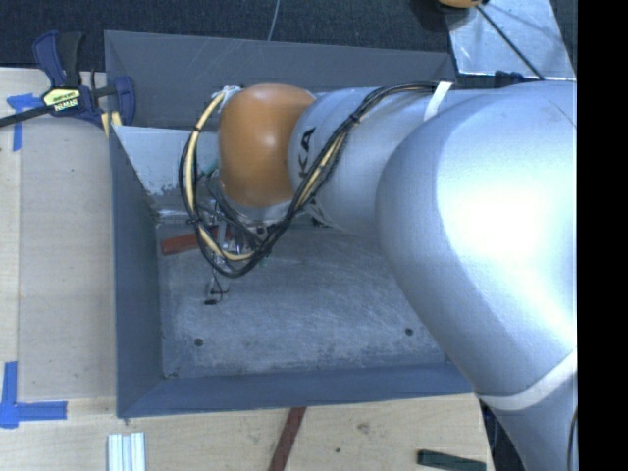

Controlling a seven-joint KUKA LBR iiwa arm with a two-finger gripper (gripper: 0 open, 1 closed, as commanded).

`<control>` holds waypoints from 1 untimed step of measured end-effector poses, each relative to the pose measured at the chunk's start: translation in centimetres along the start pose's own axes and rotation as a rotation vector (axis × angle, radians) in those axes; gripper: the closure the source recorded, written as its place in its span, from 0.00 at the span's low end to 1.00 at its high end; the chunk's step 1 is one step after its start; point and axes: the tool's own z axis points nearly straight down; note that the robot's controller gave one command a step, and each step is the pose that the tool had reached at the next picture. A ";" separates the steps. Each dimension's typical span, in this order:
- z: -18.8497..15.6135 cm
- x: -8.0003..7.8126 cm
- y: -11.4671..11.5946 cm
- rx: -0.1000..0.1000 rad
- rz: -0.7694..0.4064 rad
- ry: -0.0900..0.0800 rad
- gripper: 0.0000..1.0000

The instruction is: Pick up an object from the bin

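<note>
My gripper (234, 237) hangs low over the far left part of the bin floor, mostly hidden beneath the arm's wrist. A flat reddish-brown piece (178, 245) lies on the floor just left of it, near the bin's left wall. A small dark bit (211, 294) shows on the floor slightly in front of the gripper; what it is I cannot make out. Nothing is visible between the fingers.
The big silver arm covers the right and far side of the bin, with cables looped round its wrist. The grey floor in front of the gripper is bare and speckled, with two small dark spots (199, 341) near the front wall.
</note>
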 end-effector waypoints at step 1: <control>-0.6 -0.6 -0.7 0.000 -0.035 -0.010 1.00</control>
